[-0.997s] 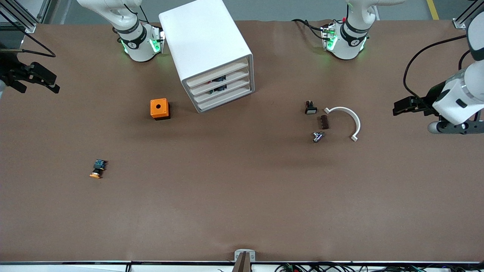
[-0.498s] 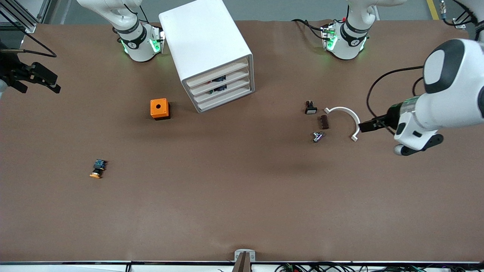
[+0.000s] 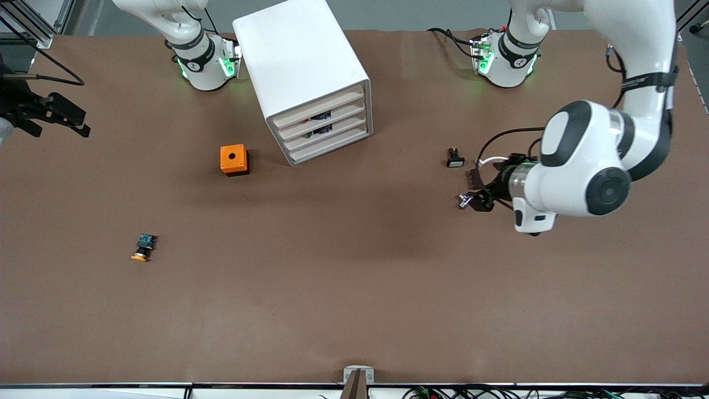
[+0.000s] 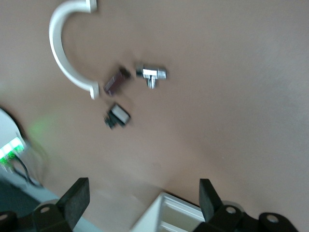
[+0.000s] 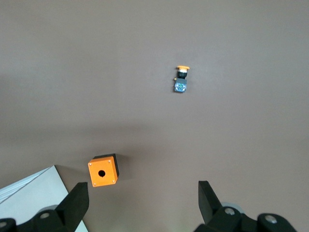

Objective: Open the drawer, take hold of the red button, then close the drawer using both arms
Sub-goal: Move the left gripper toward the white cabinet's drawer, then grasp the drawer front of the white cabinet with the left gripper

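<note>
The white cabinet [image 3: 302, 61] stands between the arms' bases, and its stacked drawers [image 3: 327, 136] are all pushed in. Small dark parts [image 3: 320, 116] show through the gaps above two of the fronts. The red-capped button is hidden. My left gripper [image 3: 477, 197] hangs over small parts at the left arm's end of the table. In the left wrist view the left gripper [image 4: 143, 202] is open with nothing between its fingers. My right gripper [image 3: 52, 115] waits over the table's edge at the right arm's end. It too is open and holds nothing [image 5: 142, 202].
An orange box with a hole [image 3: 234, 159] sits beside the cabinet, nearer the front camera. An orange-capped button [image 3: 143, 247] lies nearer still. Under the left arm lie a black switch [image 3: 455, 158], a brown block [image 4: 116, 82], a metal fitting [image 3: 464, 200] and a white curved piece [image 4: 60, 48].
The left arm has swung in from the table's edge at its end until its gripper hangs over the small parts. The right arm has barely moved. Both grippers stay open.
</note>
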You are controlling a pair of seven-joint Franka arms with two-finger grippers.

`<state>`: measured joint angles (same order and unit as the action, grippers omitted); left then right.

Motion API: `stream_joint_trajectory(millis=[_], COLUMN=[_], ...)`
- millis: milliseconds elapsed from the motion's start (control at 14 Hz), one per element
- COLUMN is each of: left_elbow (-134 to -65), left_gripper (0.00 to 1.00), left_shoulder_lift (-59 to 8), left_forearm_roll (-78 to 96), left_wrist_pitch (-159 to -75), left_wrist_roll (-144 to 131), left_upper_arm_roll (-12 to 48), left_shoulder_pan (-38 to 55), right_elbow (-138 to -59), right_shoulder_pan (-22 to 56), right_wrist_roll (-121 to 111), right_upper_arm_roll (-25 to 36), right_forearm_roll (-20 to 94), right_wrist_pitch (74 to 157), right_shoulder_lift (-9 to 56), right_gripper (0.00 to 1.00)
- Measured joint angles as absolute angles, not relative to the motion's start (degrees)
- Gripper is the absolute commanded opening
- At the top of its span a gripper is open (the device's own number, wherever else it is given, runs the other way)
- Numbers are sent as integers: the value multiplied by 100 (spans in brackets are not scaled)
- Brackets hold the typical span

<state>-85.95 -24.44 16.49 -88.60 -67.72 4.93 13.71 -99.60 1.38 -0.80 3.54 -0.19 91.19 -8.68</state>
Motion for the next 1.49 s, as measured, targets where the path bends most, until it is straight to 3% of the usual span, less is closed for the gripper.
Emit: stream_joint_trajectory(millis=[569, 854, 1495], left_elbow=[-8267, -8227, -8204], left_gripper=[100, 100, 100], left_shoulder_lift=[-3790, -4202, -4922], left_forearm_roll=[2551, 3385, 4459], left_wrist_pitch=[-8855, -8816, -8444], left_wrist_roll=[-9942, -11045, -12293], left_upper_arm_roll=[1201, 1368, 1834], left_shoulder_pan=[1344, 1346, 1413], right_elbow=[-9960, -9962, -9827], right_shoulder_pan=[257, 326, 320], right_wrist_roll=[-262, -262, -262], right_upper_arm_roll=[338, 337, 368], right_forearm_roll=[-224, -258, -343], right_wrist_pitch=[9048, 8628, 8732], right_shoulder_lift=[-696, -468, 106], right_gripper=[100, 100, 100])
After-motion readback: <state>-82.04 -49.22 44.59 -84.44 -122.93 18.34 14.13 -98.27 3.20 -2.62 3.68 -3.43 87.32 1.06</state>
